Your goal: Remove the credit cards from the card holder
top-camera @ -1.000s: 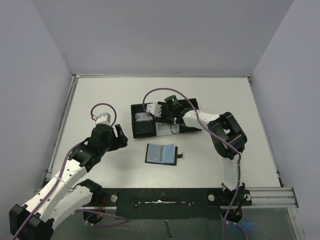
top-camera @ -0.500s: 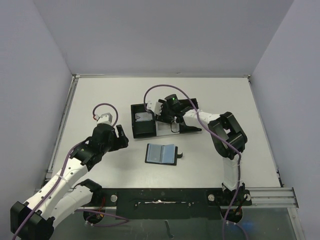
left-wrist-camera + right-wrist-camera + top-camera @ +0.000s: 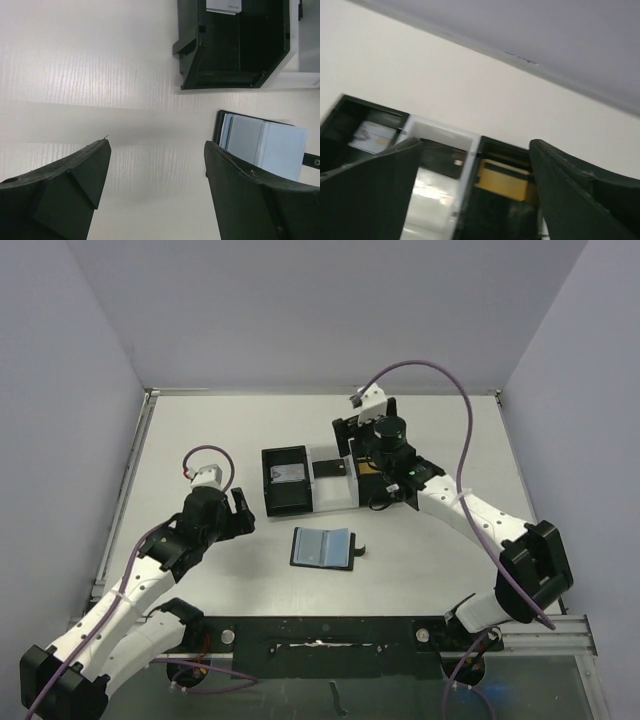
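The card holder lies open on the table, blue-grey pockets up, its tab at the right; it also shows in the left wrist view. I cannot tell whether its pockets hold a card. A gold-tan card lies in the right black box. A pale grey card lies in the left black box. My right gripper is open and empty above the right box and the tray. My left gripper is open and empty, left of the holder.
A white tray sits between the two black boxes and holds a black card with a small pale square on it. In the left wrist view the left box stands beyond the open jaws. The purple walls close in the table's far and side edges.
My right arm has swung out to the right and lifted; its gripper rose from the tray and shifted only a little sideways. My left arm barely moved.
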You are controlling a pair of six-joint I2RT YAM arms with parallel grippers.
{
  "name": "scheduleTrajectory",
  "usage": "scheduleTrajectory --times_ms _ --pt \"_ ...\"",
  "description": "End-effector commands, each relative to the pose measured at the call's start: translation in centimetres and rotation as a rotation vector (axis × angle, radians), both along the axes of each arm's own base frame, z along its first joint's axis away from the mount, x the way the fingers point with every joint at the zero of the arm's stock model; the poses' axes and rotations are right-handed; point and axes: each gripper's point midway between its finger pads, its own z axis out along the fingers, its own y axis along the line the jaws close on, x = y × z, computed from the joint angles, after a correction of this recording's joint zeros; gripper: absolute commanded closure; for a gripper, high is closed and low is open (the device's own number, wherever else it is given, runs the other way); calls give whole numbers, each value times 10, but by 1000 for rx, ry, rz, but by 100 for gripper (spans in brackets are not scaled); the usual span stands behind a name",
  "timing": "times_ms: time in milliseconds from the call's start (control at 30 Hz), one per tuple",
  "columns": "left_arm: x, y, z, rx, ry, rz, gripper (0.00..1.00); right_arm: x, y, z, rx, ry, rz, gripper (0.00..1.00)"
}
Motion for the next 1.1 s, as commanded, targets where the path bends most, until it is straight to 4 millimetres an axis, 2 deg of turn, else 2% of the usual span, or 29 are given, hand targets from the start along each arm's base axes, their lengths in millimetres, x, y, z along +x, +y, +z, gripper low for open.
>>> scheduleTrajectory --times_ms 0,100,200,267,400,467,567,667,867,967,1067 --pt "23 3 40 3 -127 29 24 -25 -18 -19 355 192 -220 1" --pt "27 11 45 45 -138 49 24 -49 -10 -31 550 360 -172 2" --pt "29 18 44 75 -143 65 23 -75 12 -35 699 481 -63 2" --pt "30 18 42 74 -143 64 23 -93 28 -45 735 548 -70 2" --pt "33 18 37 85 -120 62 23 -133 49 -78 581 547 -276 1" --pt "32 20 34 97 -104 70 23 -145 51 -93 514 546 -359 4" --pt "33 19 33 91 -106 74 23 -162 66 -106 431 568 -351 13" --pt "34 18 34 90 -110 70 23 -173 76 -123 356 597 -333 23" --pt "34 18 35 81 -114 72 24 -184 96 -149 299 685 -292 33" --pt "34 18 35 81 -117 74 24 -184 106 -153 286 704 -255 34" --pt "33 18 34 81 -113 71 24 -185 117 -160 272 734 -217 31"
